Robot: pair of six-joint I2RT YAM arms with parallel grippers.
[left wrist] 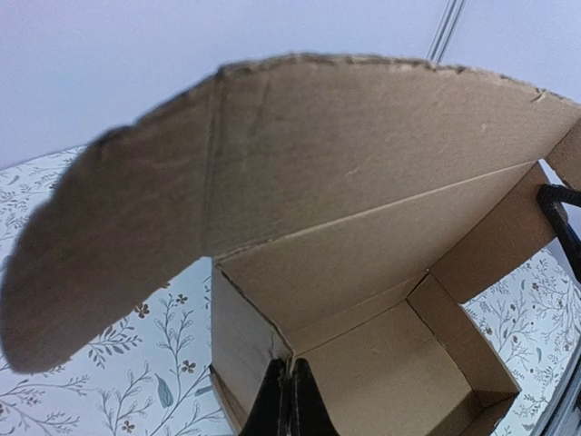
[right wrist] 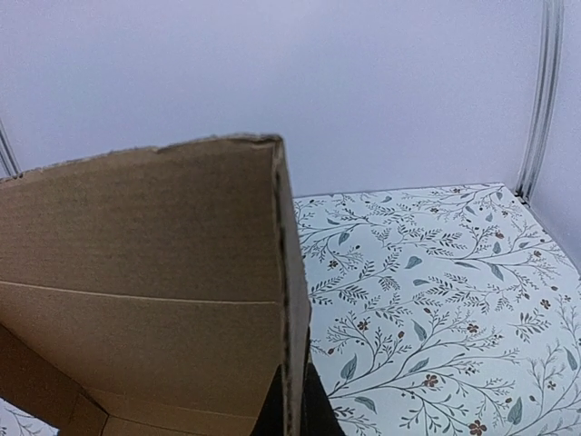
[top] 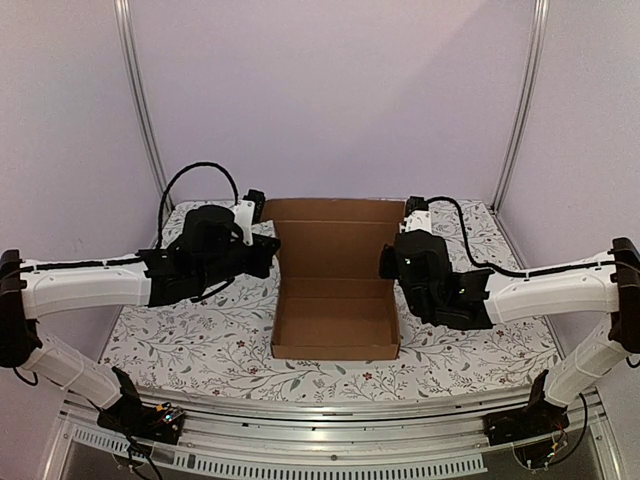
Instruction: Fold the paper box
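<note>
The paper box [top: 335,320] is plain brown card and sits open between the two sets of fingers on the flower-patterned table cover [top: 200,340]. Its lid flap stands up just beyond them. The left gripper [top: 268,255] pinches the lid's left side flap, its fingers [left wrist: 269,409] nearly together with only the card's edge between. The right gripper [top: 390,262] is clamped the same way on the right side flap, with its fingers [right wrist: 320,413] either side of the flap. Outward of each grip, the cover stretches away to the metal posts [top: 140,100].

The paper box [top: 335,322] is open from above; its raised lid [top: 335,235] walls the far side.
</note>
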